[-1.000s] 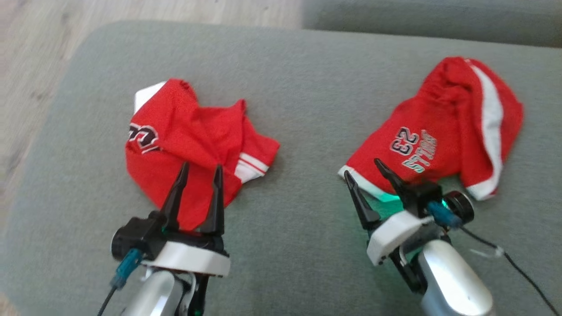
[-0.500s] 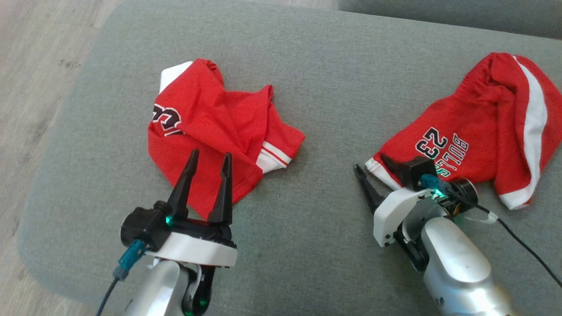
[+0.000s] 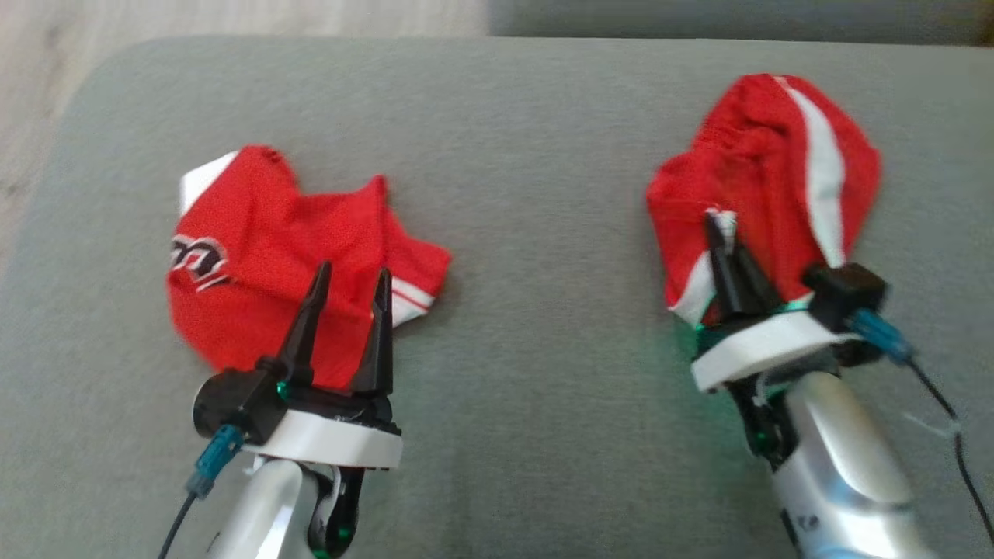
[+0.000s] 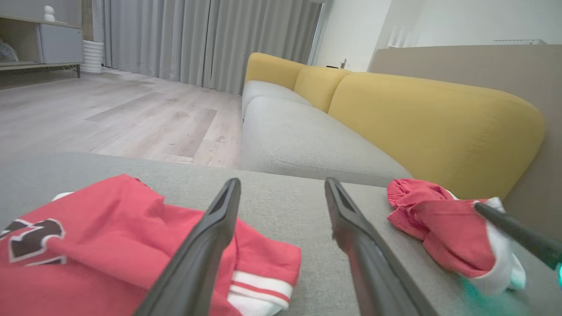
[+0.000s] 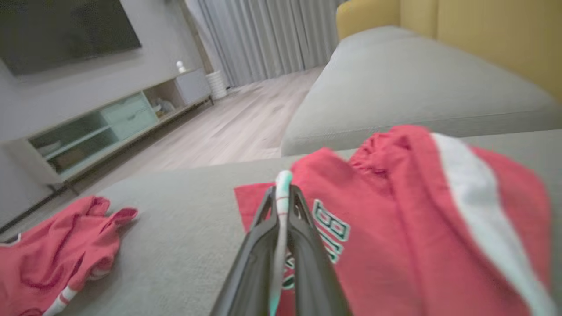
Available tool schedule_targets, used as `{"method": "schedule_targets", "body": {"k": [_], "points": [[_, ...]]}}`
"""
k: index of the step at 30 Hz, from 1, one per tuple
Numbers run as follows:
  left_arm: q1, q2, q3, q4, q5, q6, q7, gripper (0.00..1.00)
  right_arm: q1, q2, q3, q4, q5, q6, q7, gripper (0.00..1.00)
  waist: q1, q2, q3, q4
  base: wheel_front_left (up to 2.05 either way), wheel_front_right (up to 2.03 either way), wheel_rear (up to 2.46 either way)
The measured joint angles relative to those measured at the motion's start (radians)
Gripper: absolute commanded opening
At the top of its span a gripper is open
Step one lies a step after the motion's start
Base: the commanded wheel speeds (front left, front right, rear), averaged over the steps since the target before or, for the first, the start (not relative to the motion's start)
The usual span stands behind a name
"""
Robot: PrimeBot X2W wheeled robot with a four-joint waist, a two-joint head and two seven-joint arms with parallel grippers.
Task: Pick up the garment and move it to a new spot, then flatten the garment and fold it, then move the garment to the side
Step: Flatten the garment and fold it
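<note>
**Pick-up stage, grasp made.** Nearest the camera, the left gripper [image 3: 352,270] has its jaws wide apart and empty. It hovers over the near edge of a crumpled red jersey [image 3: 248,264] without pinching it. Level with it, on the robot's right, the right gripper [image 3: 716,225] has its jaws closed on the white hem [image 5: 281,206] of the red shorts [image 3: 765,163]. The right wrist view shows the hem band pressed edge-on between the closed jaws. The shorts, taken here as the garment to be moved, lie bunched at the right of the grey seat cushion [image 3: 528,155] with the white side stripe uppermost, well apart from the jersey at the left. Beyond the cushion are a second grey seat with yellow backrests [image 4: 430,118] and a pale wood floor [image 4: 109,109]. Most of the cloth appears to rest on the cushion.

Hazards:
- The pinch takes only a thin edge of hem near the fingertips, so the weight of the cloth could pull it free on lifting.
- A one-corner hold would let the shorts hang twisted, making flattening harder.
- The black cable [image 3: 941,402] trailing from the right wrist could snag on the cloth.
- A carry to the left could drop the shorts onto the jersey.
</note>
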Motion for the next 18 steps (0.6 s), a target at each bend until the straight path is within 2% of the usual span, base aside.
{"method": "schedule_targets", "body": {"k": [9,15,18], "points": [[0.006,0.002,0.014,0.000,0.027,-0.009,0.000,1.00,0.186,0.002,-0.229,-0.202,0.058,0.000,-0.011,0.00,-0.0001,0.0000,-0.024,-0.162,0.00,0.00,0.00],[0.005,0.002,0.014,0.003,0.036,-0.014,0.000,1.00,0.221,0.008,-0.355,-0.145,0.090,0.000,-0.012,0.00,-0.0001,0.0000,-0.022,-0.239,0.00,0.00,0.00],[0.005,0.001,0.013,0.011,0.042,-0.016,0.000,1.00,0.215,0.010,-0.401,-0.085,0.151,0.000,-0.012,0.00,-0.0001,0.0000,-0.019,-0.257,0.00,0.00,0.00]]}}
